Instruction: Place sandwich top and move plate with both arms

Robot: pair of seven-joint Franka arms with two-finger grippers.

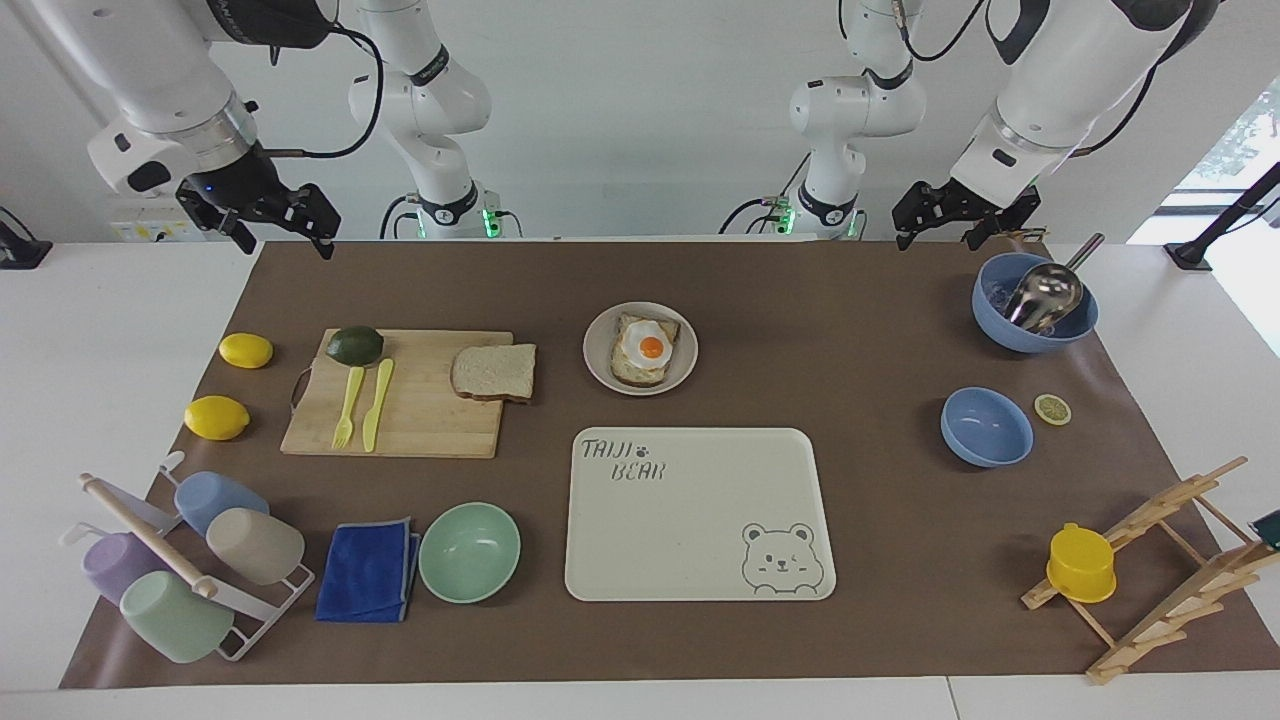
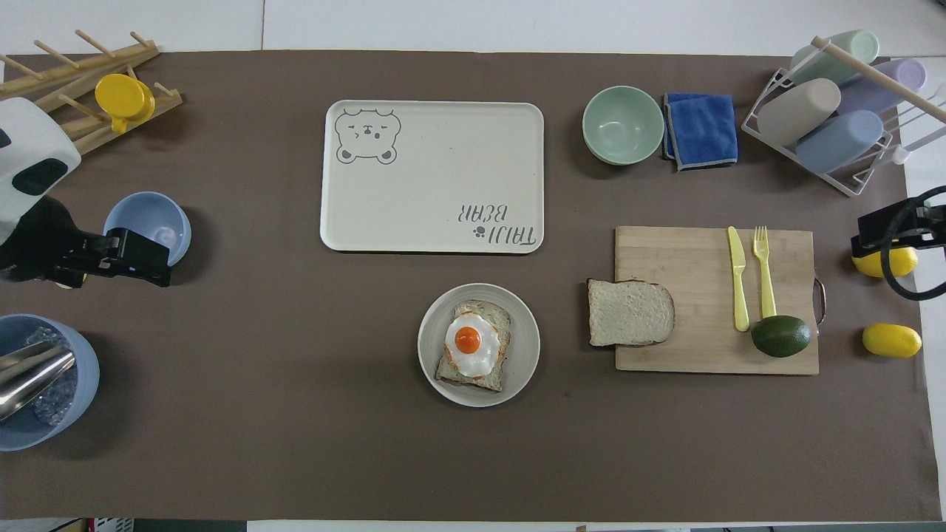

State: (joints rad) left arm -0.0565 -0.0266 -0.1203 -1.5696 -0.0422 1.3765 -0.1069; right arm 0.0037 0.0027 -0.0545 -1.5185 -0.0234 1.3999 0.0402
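My left end effector (image 1: 962,228) hangs in the air with its fingers apart and nothing between them, over the brown mat's edge just by the big blue bowl (image 1: 1035,303) with the metal scoop in it; my right end effector (image 1: 272,222) hangs likewise, fingers apart and empty, over the mat's corner at my right arm's end of the desk. Both of my arms wait, touching nothing. Reading the facing view as a clock face, the plate (image 1: 600,368) sits near the centre, a shade toward twelve, carrying a bread slice topped with a fried egg (image 1: 646,348). The sandwich top (image 1: 493,372) lies at nine o'clock of the plate, on the corner of the wooden cutting board (image 1: 430,425), overhanging its edge, apart from the plate. On the same board rest a green avocado (image 1: 355,345) and a yellow plastic fork and knife. At six o'clock of the plate lies the cream bear-print tray (image 1: 700,520), with a mint-green bowl (image 1: 469,552) at the tray's nine o'clock. The brown mat (image 1: 800,300) covers most of the white desk.
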